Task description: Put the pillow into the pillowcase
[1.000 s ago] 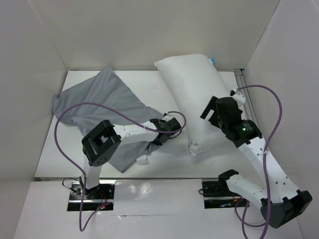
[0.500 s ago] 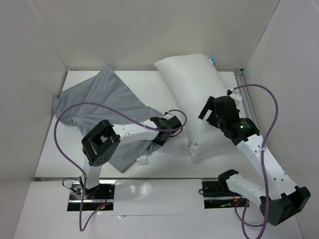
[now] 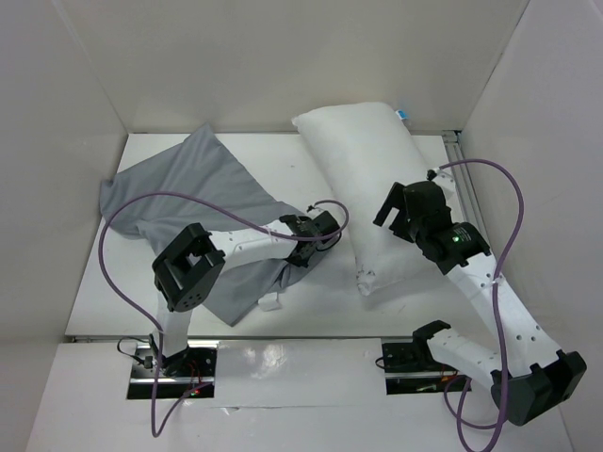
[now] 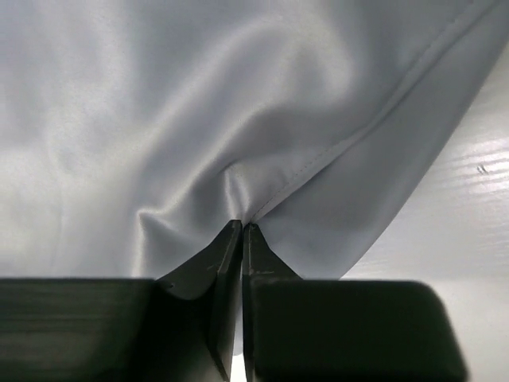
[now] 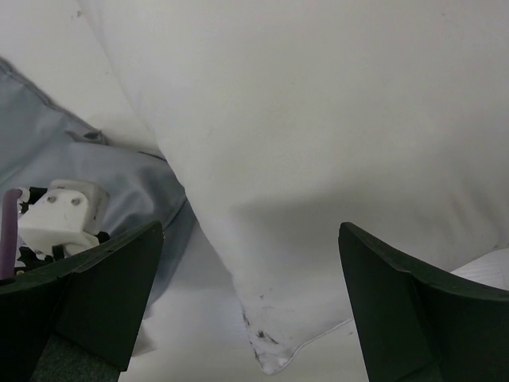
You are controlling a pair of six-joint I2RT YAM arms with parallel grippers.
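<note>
The white pillow (image 3: 363, 179) lies slanted at the table's right back, its near corner (image 5: 274, 362) pointing at me. The blue-grey pillowcase (image 3: 198, 202) lies spread at the left. My left gripper (image 3: 300, 254) is shut on the pillowcase's hem (image 4: 318, 159), pinching a fold at its right edge next to the pillow. My right gripper (image 3: 394, 209) is open and hovers over the pillow's near half, fingers (image 5: 398, 294) spread either side of it. In the right wrist view the pillowcase (image 5: 119, 171) and the left wrist show at the left.
White walls close the table on three sides. A metal rail (image 3: 464, 179) runs along the right edge. A purple cable (image 3: 141, 202) loops over the pillowcase. A small white tag (image 3: 271, 303) lies at the pillowcase's near edge.
My left gripper has shifted slightly left and back with the hem in it. My right gripper has stayed about where it was over the pillow.
</note>
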